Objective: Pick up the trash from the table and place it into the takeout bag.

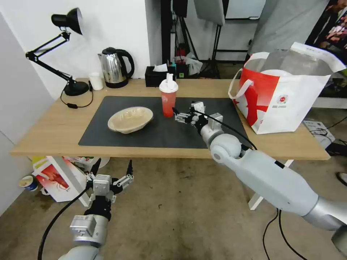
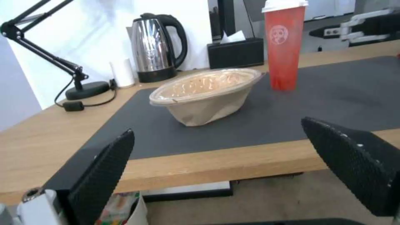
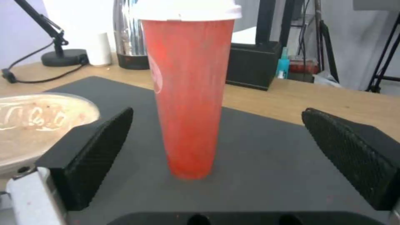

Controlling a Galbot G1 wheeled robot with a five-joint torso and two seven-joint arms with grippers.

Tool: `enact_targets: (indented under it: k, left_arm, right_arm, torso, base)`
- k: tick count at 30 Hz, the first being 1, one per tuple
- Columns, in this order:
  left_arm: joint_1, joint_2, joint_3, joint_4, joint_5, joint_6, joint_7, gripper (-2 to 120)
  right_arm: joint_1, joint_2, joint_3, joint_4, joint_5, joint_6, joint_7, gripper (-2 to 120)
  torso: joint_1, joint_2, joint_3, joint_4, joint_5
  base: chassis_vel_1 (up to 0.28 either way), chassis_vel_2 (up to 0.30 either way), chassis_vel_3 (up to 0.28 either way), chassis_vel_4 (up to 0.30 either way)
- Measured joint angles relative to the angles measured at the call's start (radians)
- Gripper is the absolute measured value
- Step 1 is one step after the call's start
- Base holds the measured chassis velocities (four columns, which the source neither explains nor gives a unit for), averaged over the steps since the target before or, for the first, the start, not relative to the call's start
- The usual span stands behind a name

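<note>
On the dark mat (image 1: 162, 135) of the table (image 1: 47, 122) stand a red drink cup (image 1: 168, 98) with a white lid and, to its left, a shallow beige oval bowl (image 1: 130, 119). My right gripper (image 1: 176, 114) is open just right of the cup (image 3: 189, 93), which stands upright ahead of the gap between the jaws, untouched. Below the table's front edge my left gripper (image 1: 114, 164) hangs open, facing the bowl (image 2: 206, 95) from a distance. The white takeout bag (image 1: 285, 101) with its red panel stands open at the table's right end, and something white and rounded (image 1: 276, 72) shows inside.
At the back of the table are a steel kettle (image 1: 115, 66), a small white cup (image 1: 95, 80), a black desk lamp (image 1: 68, 54) with its cord and a black tissue box (image 1: 157, 76). A red-and-white lobster bag (image 1: 54, 177) sits on the floor under the left end.
</note>
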State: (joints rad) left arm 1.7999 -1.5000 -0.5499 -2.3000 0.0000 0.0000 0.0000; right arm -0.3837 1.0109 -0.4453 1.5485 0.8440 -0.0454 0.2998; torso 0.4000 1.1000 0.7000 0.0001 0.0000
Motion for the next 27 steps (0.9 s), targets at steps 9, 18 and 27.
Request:
enact_targets:
  k: [9, 18, 27]
  left_arm:
    - [0.0, 0.0, 0.0, 0.0, 0.0, 0.0, 0.0, 100]
    - [0.0, 0.0, 0.0, 0.0, 0.0, 0.0, 0.0, 100]
    - [0.0, 0.0, 0.0, 0.0, 0.0, 0.0, 0.0, 100]
  right_arm:
    - [0.047, 0.066, -0.028, -0.099, -0.005, 0.003, -0.012, 100]
    - [0.076, 0.112, -0.036, -0.174, -0.018, 0.008, -0.025, 100]
    - [0.094, 0.16, -0.036, -0.242, -0.027, 0.014, -0.037, 100]
  torso:
    - [0.0, 0.0, 0.0, 0.0, 0.0]
    - [0.0, 0.0, 0.0, -0.0002, -0.0001]
    - [0.0, 0.0, 0.0, -0.0002, -0.0002]
  base:
    - [0.0, 0.0, 0.0, 0.0]
    - [0.0, 0.0, 0.0, 0.0]
    - [0.0, 0.0, 0.0, 0.0]
